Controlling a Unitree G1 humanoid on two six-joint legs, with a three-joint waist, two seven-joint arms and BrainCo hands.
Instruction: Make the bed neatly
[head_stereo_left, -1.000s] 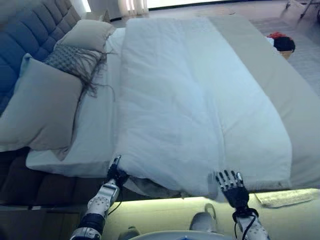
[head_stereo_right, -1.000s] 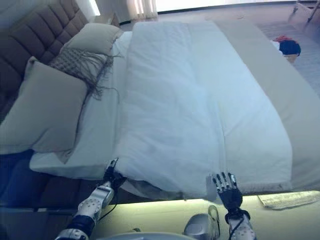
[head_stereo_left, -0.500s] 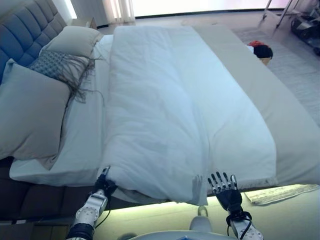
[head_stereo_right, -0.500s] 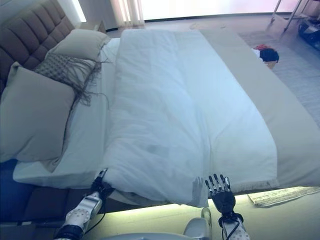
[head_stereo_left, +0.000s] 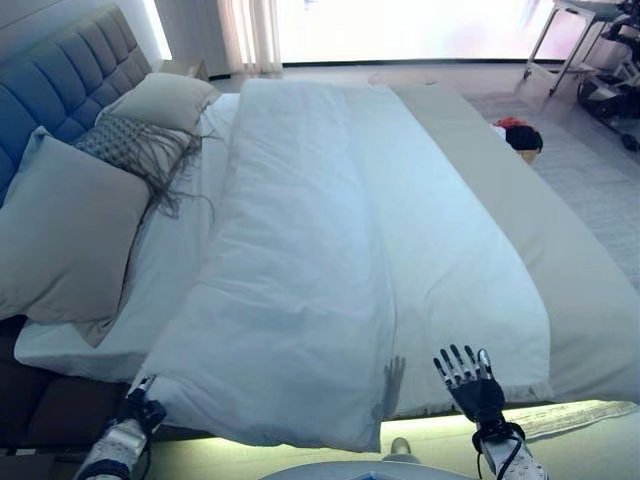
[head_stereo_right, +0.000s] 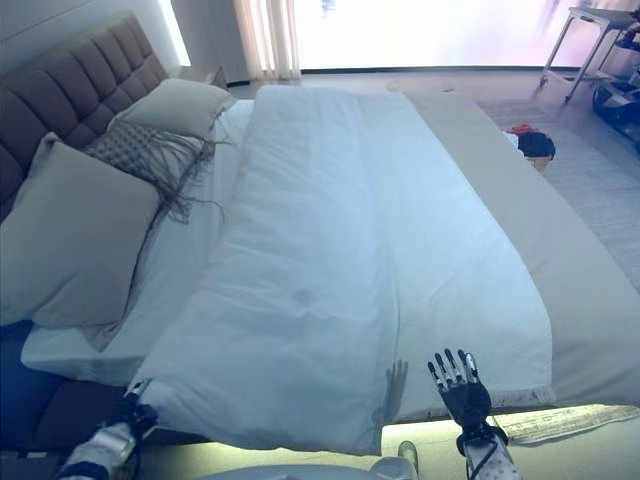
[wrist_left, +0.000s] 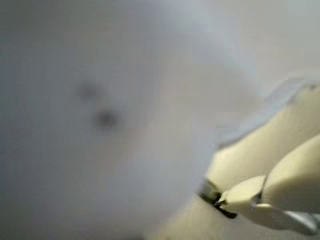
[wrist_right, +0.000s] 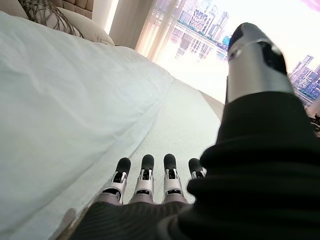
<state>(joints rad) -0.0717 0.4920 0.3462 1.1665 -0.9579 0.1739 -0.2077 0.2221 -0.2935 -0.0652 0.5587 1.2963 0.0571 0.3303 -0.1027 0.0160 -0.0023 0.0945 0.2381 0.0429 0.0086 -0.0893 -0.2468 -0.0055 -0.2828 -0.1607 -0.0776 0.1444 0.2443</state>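
While the white duvet (head_stereo_left: 330, 260) is spread across the centre of the bed (head_stereo_left: 560, 250), its lower-left corner is met by the left hand (head_stereo_left: 135, 418); those fingers grip it. At lower right, the right hand (head_stereo_left: 470, 385) is held up with fingers straight, touching nothing. Pillows (head_stereo_left: 70, 240) are stacked at upper left.

The duvet (head_stereo_left: 330, 270) is white cloth, matt and softly creased; the sheet (head_stereo_left: 520, 230) beneath it is smooth white fabric; the headboard (head_stereo_left: 60, 95) is tufted, padded upholstery; the large pillow (head_stereo_left: 65, 240) is plain matt cloth; the throw (head_stereo_left: 140, 150) is woven, with loose stringy fringe; the right hand (head_stereo_left: 470, 385) shows silvery metal fingers with dark matt tips.
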